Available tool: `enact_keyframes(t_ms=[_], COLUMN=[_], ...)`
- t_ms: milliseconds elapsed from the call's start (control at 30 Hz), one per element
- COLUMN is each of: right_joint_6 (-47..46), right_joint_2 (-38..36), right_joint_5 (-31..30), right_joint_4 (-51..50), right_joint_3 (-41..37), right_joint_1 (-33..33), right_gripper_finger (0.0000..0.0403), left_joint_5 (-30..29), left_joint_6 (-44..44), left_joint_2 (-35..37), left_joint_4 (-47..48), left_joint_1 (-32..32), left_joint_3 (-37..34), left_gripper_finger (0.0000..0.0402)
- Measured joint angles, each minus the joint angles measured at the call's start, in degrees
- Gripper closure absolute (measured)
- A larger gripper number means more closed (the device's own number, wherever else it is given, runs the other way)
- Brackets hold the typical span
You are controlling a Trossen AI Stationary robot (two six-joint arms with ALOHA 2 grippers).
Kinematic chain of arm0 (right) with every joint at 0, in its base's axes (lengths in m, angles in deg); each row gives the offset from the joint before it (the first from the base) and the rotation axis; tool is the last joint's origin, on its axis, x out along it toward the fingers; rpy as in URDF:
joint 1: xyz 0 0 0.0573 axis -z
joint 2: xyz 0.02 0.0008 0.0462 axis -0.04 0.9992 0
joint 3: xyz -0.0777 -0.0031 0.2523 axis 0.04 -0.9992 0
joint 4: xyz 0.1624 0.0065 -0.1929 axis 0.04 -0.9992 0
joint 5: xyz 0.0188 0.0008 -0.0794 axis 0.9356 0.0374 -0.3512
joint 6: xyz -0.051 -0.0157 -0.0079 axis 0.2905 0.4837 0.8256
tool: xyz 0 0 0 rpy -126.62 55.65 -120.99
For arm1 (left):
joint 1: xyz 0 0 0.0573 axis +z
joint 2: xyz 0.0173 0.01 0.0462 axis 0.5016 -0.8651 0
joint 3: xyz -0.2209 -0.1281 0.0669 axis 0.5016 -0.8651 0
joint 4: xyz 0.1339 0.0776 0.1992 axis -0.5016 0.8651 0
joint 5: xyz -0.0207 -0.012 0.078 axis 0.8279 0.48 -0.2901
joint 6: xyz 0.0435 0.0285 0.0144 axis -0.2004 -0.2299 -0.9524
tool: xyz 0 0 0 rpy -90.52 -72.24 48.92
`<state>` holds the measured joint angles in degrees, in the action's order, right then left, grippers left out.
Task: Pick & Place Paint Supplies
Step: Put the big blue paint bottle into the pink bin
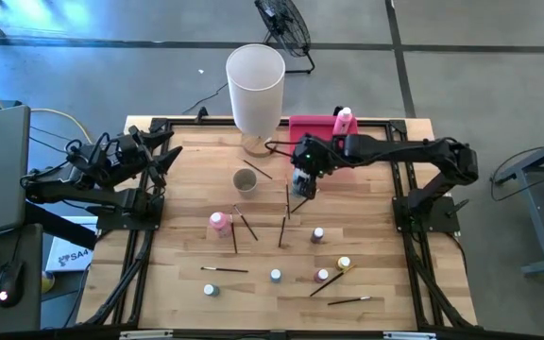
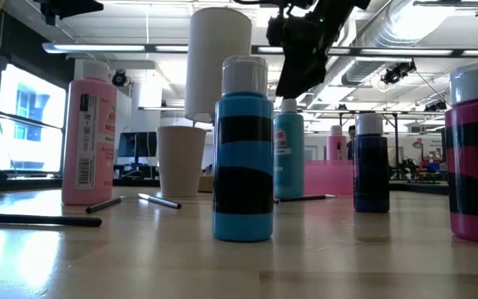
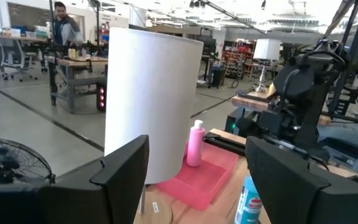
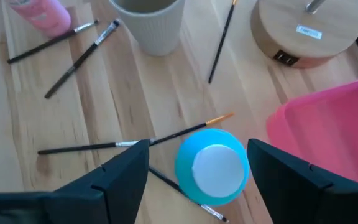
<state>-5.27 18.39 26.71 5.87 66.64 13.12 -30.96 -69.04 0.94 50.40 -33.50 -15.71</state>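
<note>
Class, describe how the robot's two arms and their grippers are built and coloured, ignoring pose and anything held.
Both arms are dark, jointed segments on black bases. The left gripper and right gripper each have two broad, flat black fingers. Black cables bunch around the left arm; the right arm looks sleeker. No markings are legible.

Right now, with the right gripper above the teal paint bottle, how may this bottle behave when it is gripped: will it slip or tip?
The teal paint bottle stands upright, tall and narrow, so an off-centre touch could tip it. Its round, smooth-looking body may slip or turn between the fingers. The right gripper is open above it; brushes beside its base might roll if nudged.
</note>
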Motion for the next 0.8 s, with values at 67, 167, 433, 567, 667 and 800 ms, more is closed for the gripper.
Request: enact_keyframes(t_ms=[67,167,433,567,667,800], right_joint_6=[0.58,1.17,1.17,1.19,1.37,1.39], right_joint_2=[0.08,0.13,0.13,0.13,0.69,1.44], right_joint_5=[-0.02,0.21,1.73,2.78,3.16,3.55], right_joint_4=[-0.37,-0.46,-2.05,-2.05,-1.96,-1.5], right_joint_3=[-0.01,-0.01,0.0,-0.01,0.01,-0.01], right_joint_1=[0.62,1.36,2.83,3.21,3.19,3.43], right_gripper_finger=[0.0137,0.0137,0.0137,0.0137,0.0137,0.0137], left_joint_5=[0.0,0.0,-0.02,-0.02,-0.03,-0.04], left_joint_6=[0.01,0.02,-0.03,-0.07,-0.15,-0.17], left_joint_2=[-0.01,-0.02,-0.01,-0.02,-0.02,-0.01], left_joint_4=[0.02,0.02,0.04,0.04,0.07,0.11], left_joint_1=[0.0,0.0,0.0,0.0,0.0,0.0], left_joint_3=[0.0,0.0,0.0,0.0,0.0,0.0], left_gripper_finger=[0.014,0.014,0.014,0.014,0.014,0.014])
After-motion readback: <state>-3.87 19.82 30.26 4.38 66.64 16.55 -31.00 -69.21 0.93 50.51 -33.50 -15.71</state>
